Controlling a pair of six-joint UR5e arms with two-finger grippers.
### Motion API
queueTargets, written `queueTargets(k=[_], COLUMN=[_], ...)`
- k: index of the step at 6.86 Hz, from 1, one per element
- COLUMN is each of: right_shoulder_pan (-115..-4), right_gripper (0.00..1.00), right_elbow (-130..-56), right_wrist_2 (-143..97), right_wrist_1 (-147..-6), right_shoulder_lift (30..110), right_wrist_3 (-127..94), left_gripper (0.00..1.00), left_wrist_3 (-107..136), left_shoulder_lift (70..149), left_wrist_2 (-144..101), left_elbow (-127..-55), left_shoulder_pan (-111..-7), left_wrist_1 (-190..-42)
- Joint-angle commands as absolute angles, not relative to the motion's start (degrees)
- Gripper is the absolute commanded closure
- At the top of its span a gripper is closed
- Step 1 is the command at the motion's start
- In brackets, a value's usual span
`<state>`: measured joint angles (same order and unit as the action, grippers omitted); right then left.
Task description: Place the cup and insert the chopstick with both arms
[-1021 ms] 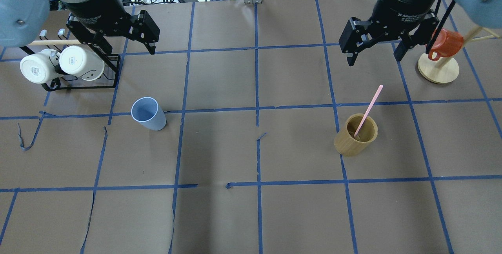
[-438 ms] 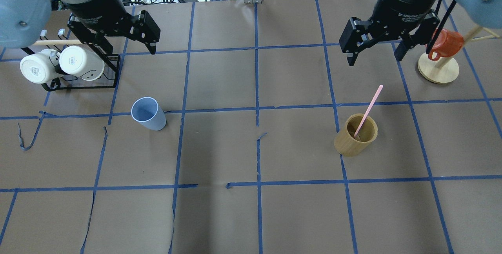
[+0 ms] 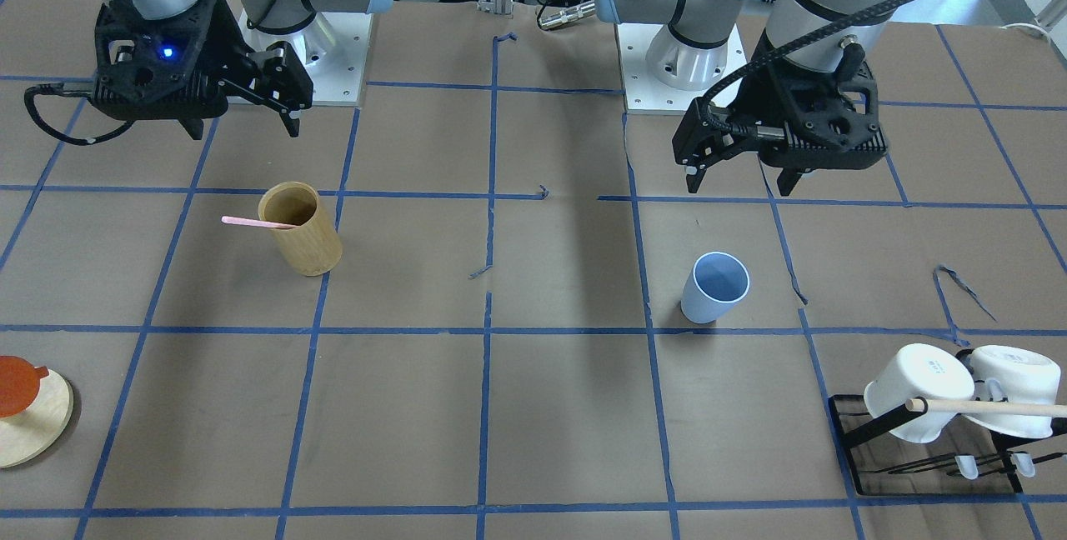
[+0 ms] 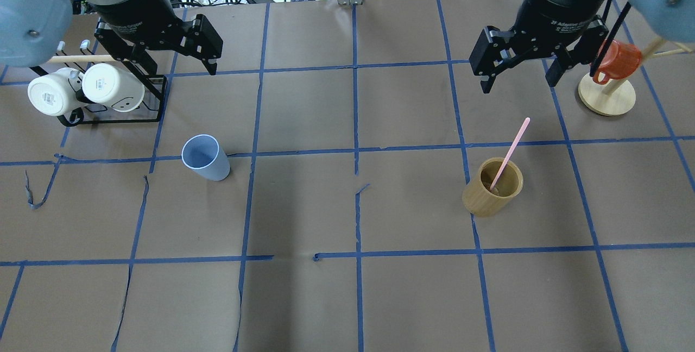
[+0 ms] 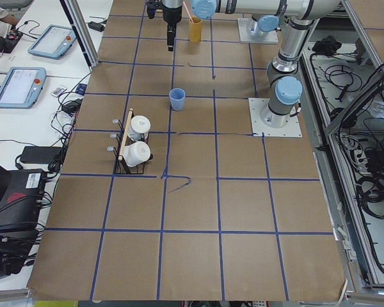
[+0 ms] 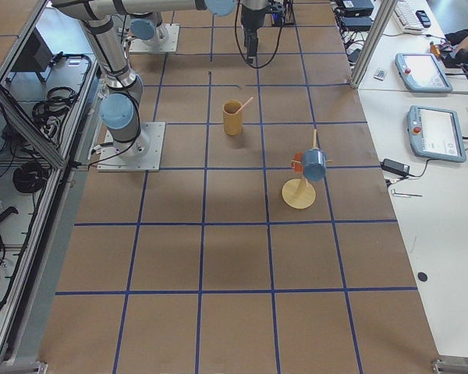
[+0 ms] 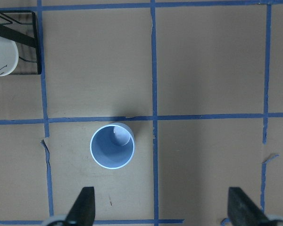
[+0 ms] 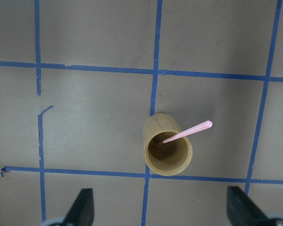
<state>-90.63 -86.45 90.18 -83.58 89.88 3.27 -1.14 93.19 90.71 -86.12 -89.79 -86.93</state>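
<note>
The light-blue cup stands upright on the table's left half; it also shows in the front view and the left wrist view. The pale-pink chopstick leans inside a tan wooden cylinder on the right half, also in the right wrist view. My left gripper hangs open and empty above the table, behind the cup. My right gripper hangs open and empty, behind the cylinder. The wrist views show both sets of jaws spread wide.
A black rack with two white mugs and a wooden rod stands at the far left. A wooden mug tree with a red mug stands at the far right. Blue tape lines grid the brown table.
Both grippers have shifted only very slightly. The cup, the cylinder and the chopstick have not moved.
</note>
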Motion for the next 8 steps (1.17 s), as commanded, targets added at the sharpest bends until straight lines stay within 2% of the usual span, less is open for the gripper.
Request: queueTargets(k=[1, 6, 8], right_shoulder_pan=[-90.7, -89.57, -86.24], right_gripper=[0.0, 0.0, 0.0], right_elbow=[-86.66, -88.14, -100.38], right_wrist_2=[90.18, 88.52, 88.51], right_wrist_1=[-83.58, -85.94, -106.14], right_shoulder_lift=[90.18, 89.65, 89.12], right_wrist_3=[3.34, 3.86, 3.08], left_gripper=[0.0, 0.0, 0.0], left_wrist_3=[-0.62, -2.27, -13.28], left_shoulder_lift=[93.25, 92.9, 92.55], left_wrist_2=[90.7, 90.97, 91.14], left_elbow=[-86.04, -87.35, -93.21], left_shoulder_pan=[-89.91, -89.83, -85.9], left_wrist_1=[-86.57, -86.66, -82.2])
